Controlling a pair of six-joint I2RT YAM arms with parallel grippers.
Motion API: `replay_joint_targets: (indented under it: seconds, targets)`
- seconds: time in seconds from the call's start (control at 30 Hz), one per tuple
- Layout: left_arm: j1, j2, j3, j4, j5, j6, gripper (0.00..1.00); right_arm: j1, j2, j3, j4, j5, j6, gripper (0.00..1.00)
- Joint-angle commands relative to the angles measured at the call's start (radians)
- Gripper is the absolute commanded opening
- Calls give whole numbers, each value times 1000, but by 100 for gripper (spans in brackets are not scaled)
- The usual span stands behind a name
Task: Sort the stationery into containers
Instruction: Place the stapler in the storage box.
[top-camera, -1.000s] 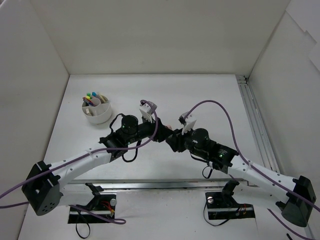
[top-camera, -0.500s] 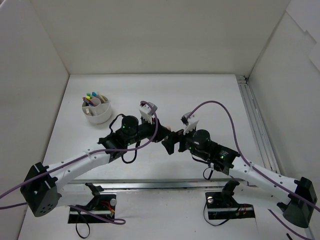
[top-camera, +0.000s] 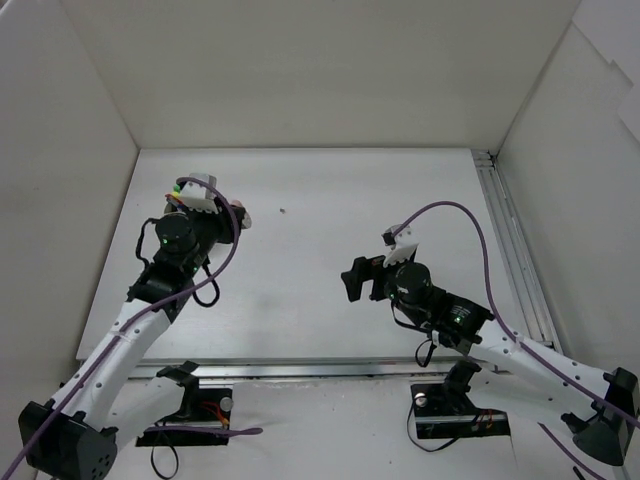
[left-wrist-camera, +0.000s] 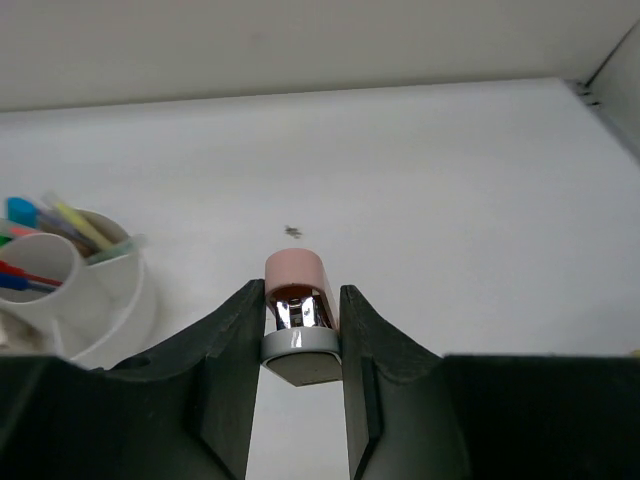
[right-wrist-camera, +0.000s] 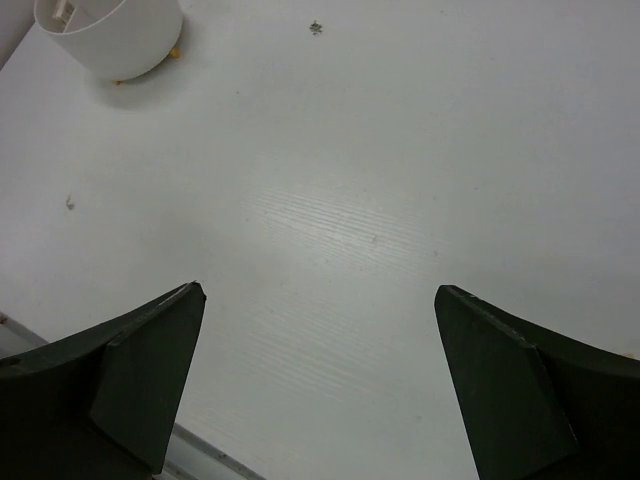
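Observation:
My left gripper (left-wrist-camera: 300, 300) is shut on a small pink eraser (left-wrist-camera: 296, 278) with a silver band and a white-grey base, held above the table. From above, this gripper (top-camera: 238, 215) sits just right of the round white tub (left-wrist-camera: 105, 300), and my left wrist covers most of the tub. Inside its compartments are highlighters with coloured ends (left-wrist-camera: 22, 211) and thin pens. My right gripper (top-camera: 353, 281) hangs wide open with nothing between its fingers (right-wrist-camera: 318, 288), right of the table's middle. The tub (right-wrist-camera: 110, 35) lies far off at the upper left of its view.
A tiny dark speck (top-camera: 283, 211) lies on the table right of the held eraser, also seen as a speck (right-wrist-camera: 316, 27) from the right wrist. White walls close in the table on three sides, and a metal rail (top-camera: 508, 240) runs along its right edge.
The two grippers met at mid-table; the right one opened and drew back to the right. My left arm swung left to the tub with the pink eraser in its jaws.

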Motion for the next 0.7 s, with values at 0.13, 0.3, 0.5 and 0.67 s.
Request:
replay_joint_targets:
  seconds: [0.13,0.3,0.5,0.67]
  targets:
    - [238,7,-49,71,182,476,0,3,23,52,-7,103,-92,98]
    - [468,131,69,-17,445,500,0,0,75,96,-21,117,-153,98]
    - [563,244,100,-15,423,433,0,0,99,130,-39,136,-193,98]
    - [603,270,74,95,224,156,0,-4,99,133,-41,153,-201,98]
